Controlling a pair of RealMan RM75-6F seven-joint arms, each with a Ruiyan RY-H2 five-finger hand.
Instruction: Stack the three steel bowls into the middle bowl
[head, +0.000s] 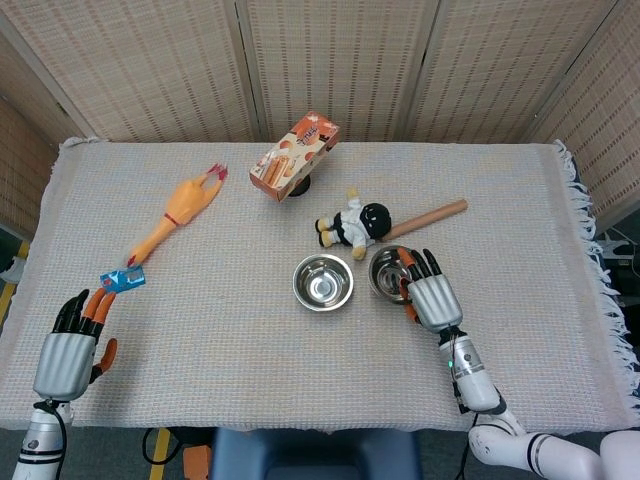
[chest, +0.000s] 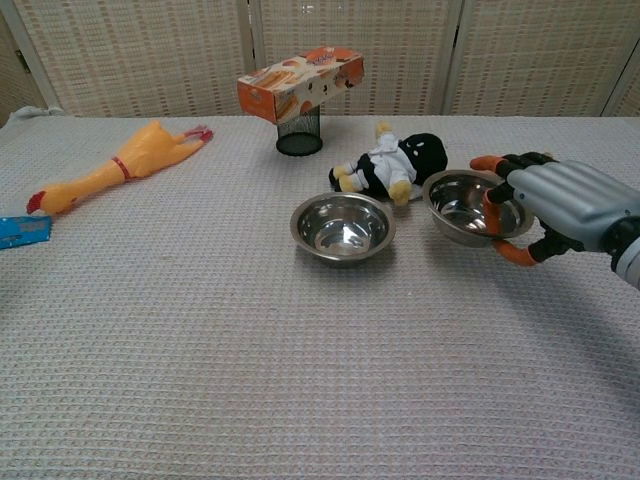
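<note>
Worktop (head: 520, 330) covered in a pale woven cloth, seen from above and from chest height, backed by wicker screen panels. Near its middle sits one steel bowl (head: 322, 282), upright and flat on the cloth. Just to its right a second steel bowl (head: 385, 273) is tilted and raised off the cloth, its rim pinched by the right robot hand (head: 430, 292); in the chest view that hand's orange-tipped fingers (chest: 494, 215) hook over the near rim with the thumb underneath. Only these two bowls can be seen. The two bowls lie near each other but do not touch. Behind them a small black-and-white plush doll (head: 354, 224) lies on its side, and a wooden rolling pin (head: 432, 216) runs from the doll toward the right. Further back an orange snack box (head: 294, 156) rests tilted on top of a black mesh cup (chest: 299, 133). On the left side of the worktop lies a rubber chicken (head: 176, 216), with a small blue packet (head: 122, 281) near its head end. The left robot hand (head: 70, 348) hangs at the near left edge, fingers spread and holding nothing.
</note>
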